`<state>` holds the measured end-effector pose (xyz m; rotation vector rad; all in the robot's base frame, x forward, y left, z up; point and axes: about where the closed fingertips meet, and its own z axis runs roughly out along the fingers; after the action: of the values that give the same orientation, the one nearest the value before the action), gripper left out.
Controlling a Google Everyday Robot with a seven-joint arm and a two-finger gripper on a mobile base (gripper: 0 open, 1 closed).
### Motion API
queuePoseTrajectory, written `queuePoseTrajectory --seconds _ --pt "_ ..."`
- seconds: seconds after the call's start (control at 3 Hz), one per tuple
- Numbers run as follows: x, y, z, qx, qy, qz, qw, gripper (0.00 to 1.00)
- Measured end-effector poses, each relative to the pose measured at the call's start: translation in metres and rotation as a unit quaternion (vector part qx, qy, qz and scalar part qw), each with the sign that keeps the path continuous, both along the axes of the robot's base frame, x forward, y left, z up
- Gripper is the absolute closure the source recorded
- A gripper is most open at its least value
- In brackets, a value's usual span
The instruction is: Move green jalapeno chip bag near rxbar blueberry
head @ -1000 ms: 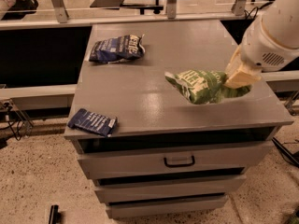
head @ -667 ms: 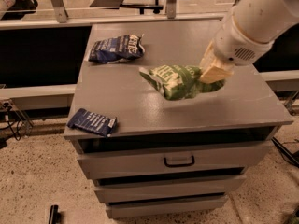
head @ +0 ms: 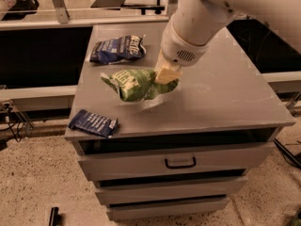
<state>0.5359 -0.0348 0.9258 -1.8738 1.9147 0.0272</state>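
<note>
Green jalapeno chip bag [head: 134, 84], table [head: 225, 102] centre: gripper [head: 167, 73] jaws clamped on its edge; foil may slip short of front-left-corner rxbar blueberry [head: 93, 123].

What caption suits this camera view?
Gripper holds green chip bag over cabinet top, between blue chip bag and rxbar.

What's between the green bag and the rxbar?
Nothing visible: bare tabletop separates the green bag, held by the gripper, from the rxbar. The blue bag sits behind, off the path.
</note>
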Motion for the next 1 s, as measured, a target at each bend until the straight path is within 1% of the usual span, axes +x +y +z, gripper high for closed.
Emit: queuePoseTrajectory --seconds 0.33,1.0 --pt "0.0047 0.0174 -0.0185 0.0 0.017 0.011 0.9998 0.84" --pt "0.0033 0.0191 -0.0186 -0.001 0.016 0.013 0.9998 0.38"
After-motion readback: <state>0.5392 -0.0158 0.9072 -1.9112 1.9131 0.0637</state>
